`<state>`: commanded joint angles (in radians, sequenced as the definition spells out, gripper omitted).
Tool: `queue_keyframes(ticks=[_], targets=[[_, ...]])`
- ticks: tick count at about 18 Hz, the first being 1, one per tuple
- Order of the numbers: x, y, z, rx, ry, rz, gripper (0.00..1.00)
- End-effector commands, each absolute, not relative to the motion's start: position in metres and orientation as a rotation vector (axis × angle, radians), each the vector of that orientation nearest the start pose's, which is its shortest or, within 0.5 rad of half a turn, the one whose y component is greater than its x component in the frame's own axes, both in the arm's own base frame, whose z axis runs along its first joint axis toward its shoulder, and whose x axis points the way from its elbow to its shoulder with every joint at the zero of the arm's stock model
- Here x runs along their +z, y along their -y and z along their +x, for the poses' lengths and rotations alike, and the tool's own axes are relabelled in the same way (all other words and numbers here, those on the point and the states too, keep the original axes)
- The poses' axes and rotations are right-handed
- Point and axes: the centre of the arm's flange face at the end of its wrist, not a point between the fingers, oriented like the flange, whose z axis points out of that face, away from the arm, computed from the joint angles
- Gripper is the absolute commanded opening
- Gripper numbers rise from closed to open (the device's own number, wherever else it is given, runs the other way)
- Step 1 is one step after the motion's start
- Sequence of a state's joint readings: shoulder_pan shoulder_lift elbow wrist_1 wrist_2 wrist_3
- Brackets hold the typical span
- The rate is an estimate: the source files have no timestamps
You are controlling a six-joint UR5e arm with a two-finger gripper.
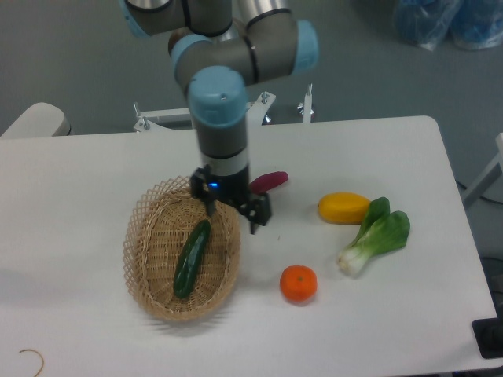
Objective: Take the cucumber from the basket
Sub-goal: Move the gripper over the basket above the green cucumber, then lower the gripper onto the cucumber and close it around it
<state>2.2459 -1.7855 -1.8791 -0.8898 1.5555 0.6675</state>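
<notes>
A dark green cucumber (191, 258) lies lengthwise in the tan wicker basket (145, 259) on the left half of the white table. My gripper (233, 216) hangs over the basket's upper right rim, just up and right of the cucumber's top end. Its two fingers stand apart with nothing between them, so it is open. One finger sits over the basket's inside, the other outside the rim.
A purple sweet potato (269, 181) lies just behind the gripper, partly hidden by the wrist. An orange (299, 283) sits to the basket's right, with a yellow mango (343, 208) and a bok choy (376, 235) farther right. The robot base (212, 86) stands at the back.
</notes>
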Motion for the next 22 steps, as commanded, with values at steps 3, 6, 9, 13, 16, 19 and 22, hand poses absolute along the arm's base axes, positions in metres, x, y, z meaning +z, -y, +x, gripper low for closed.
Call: queue_keyframes(ticks=[3,6,9,13,16,19,22], targets=[[0.282,-0.526,-0.218,0.123,-0.013,-3.003,1.00],[0.267,-0.533,-0.215,0.096,0.012,-3.023,1.00],[0.254,-0.539,-0.212,0.081,0.001,-3.043,1.00],[0.241,-0.544,-0.211,0.065,-0.010,-3.060,1.00],[0.228,-0.549,-0.215,0.055,-0.010,-3.078,1.00],[0.223,-0.553,-0.218,0.052,-0.012,-3.082,1.00],[0.221,-0.555,-0.221,0.050,-0.010,-3.084,1.00]])
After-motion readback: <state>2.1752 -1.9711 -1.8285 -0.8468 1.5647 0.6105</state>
